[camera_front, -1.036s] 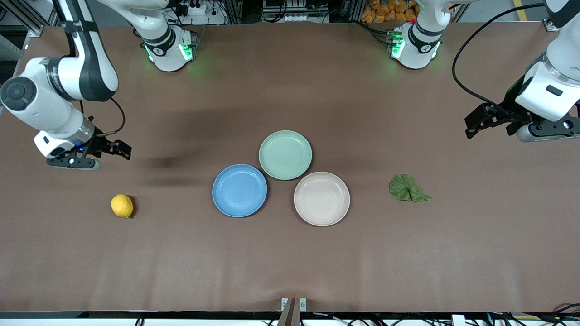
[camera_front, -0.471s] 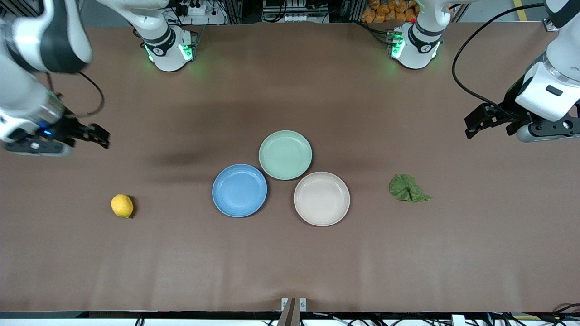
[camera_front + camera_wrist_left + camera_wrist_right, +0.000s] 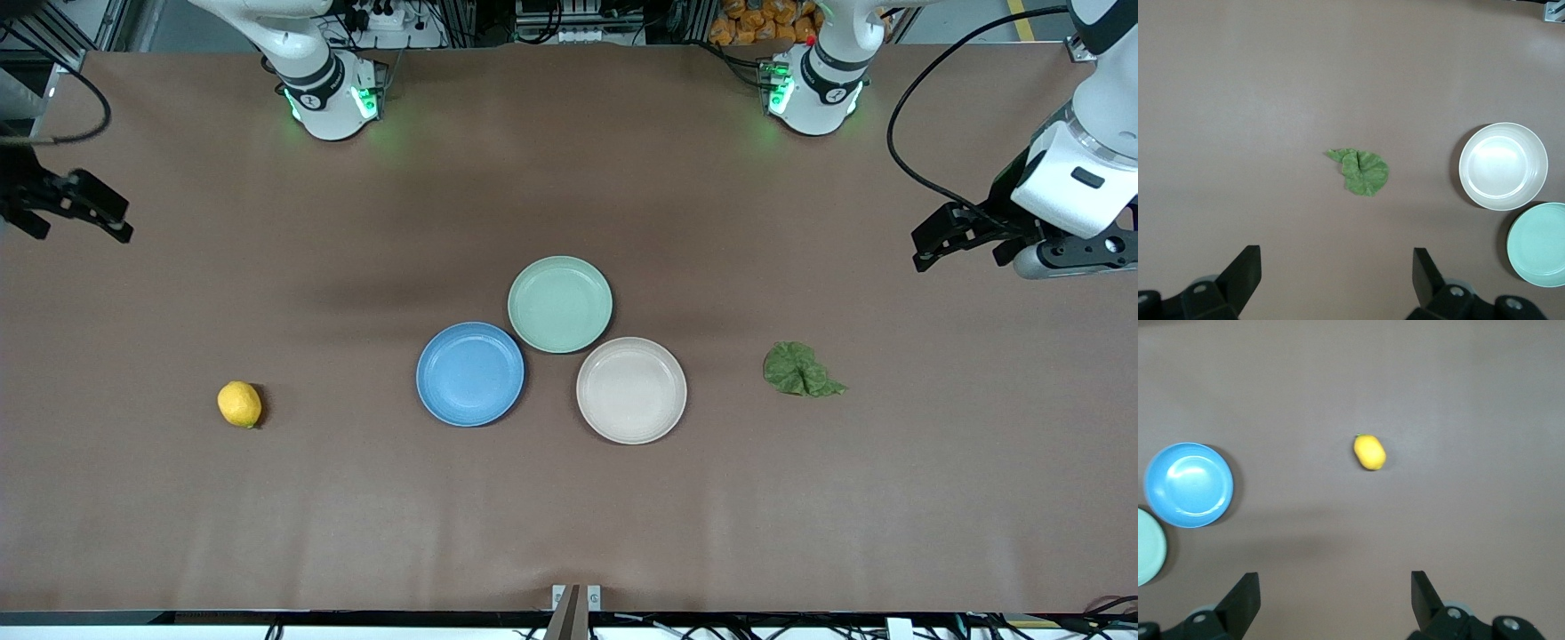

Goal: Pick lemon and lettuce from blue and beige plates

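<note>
The lemon [image 3: 239, 404] lies on the bare table toward the right arm's end; it also shows in the right wrist view [image 3: 1369, 452]. The lettuce [image 3: 801, 370] lies on the table toward the left arm's end, beside the beige plate [image 3: 631, 390]; the left wrist view shows the leaf [image 3: 1360, 171] and that plate [image 3: 1503, 166]. The blue plate [image 3: 470, 373] is empty, as the right wrist view [image 3: 1189, 485] shows. My right gripper [image 3: 93, 213] is open and empty, high at the table's edge. My left gripper [image 3: 933, 243] is open and empty, raised over bare table at its end.
A pale green plate [image 3: 560, 304] sits empty, touching the blue and beige plates and farther from the front camera than both. Both arm bases [image 3: 331, 98] stand along the table's back edge. Cables hang by the left arm.
The right arm has lifted and drawn back toward its end of the table, almost out of the front view. The left arm, the lemon, the lettuce and the plates have not moved.
</note>
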You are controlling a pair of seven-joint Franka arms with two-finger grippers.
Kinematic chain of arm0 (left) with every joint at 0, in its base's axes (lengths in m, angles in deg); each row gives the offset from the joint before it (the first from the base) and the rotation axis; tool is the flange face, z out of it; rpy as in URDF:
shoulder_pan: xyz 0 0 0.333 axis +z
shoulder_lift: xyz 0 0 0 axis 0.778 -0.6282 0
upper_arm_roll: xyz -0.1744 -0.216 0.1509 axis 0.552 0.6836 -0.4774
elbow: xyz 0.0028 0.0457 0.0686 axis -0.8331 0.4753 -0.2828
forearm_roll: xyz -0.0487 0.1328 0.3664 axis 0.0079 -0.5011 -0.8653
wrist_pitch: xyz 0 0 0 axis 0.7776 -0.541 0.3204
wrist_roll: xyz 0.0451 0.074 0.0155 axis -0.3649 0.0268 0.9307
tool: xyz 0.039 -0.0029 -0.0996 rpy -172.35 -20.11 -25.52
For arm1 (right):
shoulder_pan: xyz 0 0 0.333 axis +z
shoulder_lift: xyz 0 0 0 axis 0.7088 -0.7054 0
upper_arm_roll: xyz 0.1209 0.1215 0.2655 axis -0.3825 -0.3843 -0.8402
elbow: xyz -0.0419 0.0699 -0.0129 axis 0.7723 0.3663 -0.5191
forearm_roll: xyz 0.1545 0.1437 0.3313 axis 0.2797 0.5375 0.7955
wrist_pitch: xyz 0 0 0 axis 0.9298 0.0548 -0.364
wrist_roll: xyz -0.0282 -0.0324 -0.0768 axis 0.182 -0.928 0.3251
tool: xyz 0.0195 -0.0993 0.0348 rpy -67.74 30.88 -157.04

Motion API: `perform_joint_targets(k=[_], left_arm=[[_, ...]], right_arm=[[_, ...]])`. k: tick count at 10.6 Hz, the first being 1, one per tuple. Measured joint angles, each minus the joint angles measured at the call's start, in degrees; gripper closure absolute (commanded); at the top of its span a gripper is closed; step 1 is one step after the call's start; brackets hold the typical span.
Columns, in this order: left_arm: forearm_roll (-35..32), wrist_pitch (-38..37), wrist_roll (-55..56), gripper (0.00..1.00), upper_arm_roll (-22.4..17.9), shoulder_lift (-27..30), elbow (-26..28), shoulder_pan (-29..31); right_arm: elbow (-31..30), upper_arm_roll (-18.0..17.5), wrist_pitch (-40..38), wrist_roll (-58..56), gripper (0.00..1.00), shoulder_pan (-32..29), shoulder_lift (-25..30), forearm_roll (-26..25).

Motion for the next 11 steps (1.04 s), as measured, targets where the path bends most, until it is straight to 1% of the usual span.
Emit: perform_joint_targets(k=[4,6,9,11], left_arm=[[0.0,0.0,0.0,0.00,-0.1,0.0,-0.4,0.0],[0.0,-0.3,0.0,0.00,-0.2,0.0,-0.4,0.0],[0.0,-3.8,-0.1,0.00,-0.1,0.0,-0.9,0.0],[0.0,-4.7,-2.1,0.00,-0.1,0.0,-1.0,0.0]], right_arm=[[2.2,1.5,-3.8,-2.3,0.00,0.0,-0.4,0.7],[3.0,1.7,-4.9,-3.0,0.00,0.1,-0.6,1.0],[3.8,1.7,-6.0,-3.1,0.00,0.5,-0.6,1.0],[4.1,1.7,-7.2,-3.2,0.00,0.6,-0.6,1.0]])
